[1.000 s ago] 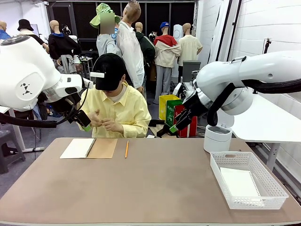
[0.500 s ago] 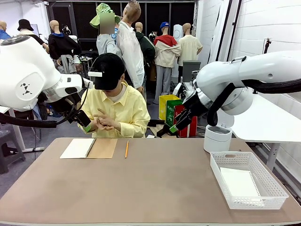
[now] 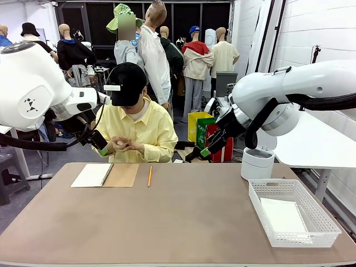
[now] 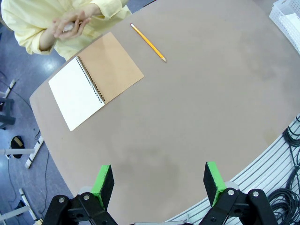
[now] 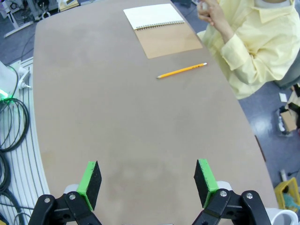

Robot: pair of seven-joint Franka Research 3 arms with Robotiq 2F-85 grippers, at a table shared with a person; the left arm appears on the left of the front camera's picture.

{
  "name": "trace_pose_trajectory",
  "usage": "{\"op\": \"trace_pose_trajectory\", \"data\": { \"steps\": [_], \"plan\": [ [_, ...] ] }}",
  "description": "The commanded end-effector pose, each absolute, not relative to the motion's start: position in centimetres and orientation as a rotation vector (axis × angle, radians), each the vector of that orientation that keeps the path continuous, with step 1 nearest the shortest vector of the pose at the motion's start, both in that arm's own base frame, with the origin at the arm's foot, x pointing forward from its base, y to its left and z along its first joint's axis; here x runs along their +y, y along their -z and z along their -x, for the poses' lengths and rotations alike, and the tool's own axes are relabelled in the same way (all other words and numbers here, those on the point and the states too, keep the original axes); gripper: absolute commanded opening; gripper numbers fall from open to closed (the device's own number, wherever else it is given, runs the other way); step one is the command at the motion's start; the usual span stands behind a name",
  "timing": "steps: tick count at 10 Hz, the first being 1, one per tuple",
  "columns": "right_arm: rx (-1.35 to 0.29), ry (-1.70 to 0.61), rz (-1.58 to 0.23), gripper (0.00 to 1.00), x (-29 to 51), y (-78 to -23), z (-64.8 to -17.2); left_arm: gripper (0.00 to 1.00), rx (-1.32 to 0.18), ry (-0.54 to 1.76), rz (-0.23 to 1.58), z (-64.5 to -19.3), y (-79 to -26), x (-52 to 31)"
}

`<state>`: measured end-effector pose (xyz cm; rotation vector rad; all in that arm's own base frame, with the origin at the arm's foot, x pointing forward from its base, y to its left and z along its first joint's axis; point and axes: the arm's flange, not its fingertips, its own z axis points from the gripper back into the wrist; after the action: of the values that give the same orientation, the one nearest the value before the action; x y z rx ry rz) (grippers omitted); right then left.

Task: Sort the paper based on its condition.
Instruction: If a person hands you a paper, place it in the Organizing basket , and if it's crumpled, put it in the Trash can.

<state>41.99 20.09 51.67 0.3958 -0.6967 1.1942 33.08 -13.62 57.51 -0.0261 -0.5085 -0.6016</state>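
Paper, a thin white sheet (image 3: 282, 215), lies in the white mesh basket (image 3: 328, 225); your left gripper (image 4: 158, 180) and right gripper (image 5: 146, 180) hover wide, awaiting the person's hands (image 3: 119, 145).

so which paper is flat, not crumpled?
The sheet lying flat in the white mesh basket. The other paper is being squeezed small between the person's hands.

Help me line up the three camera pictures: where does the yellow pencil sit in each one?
Front view: pencil at the table's far side, left of centre, just right of the notebook.
Left wrist view: near the top, right of the notebook's tan cover.
Right wrist view: upper middle, below the notebook, near the person's sleeve.
Shared landmark: the open spiral notebook beside it.
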Motion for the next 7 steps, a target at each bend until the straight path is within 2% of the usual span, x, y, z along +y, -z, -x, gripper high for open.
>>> {"op": "trace_pose_trajectory", "data": {
  "steps": [1,7],
  "plan": [
    [-0.699,-1.192,-0.396,1.00,20.10,-51.72,-42.00,1.00,-0.517,0.602,0.033,-33.13,-57.41,-13.50],
    [-0.699,-1.192,-0.396,1.00,20.10,-51.72,-42.00,1.00,-0.517,0.602,0.033,-33.13,-57.41,-13.50]
  ]
}}
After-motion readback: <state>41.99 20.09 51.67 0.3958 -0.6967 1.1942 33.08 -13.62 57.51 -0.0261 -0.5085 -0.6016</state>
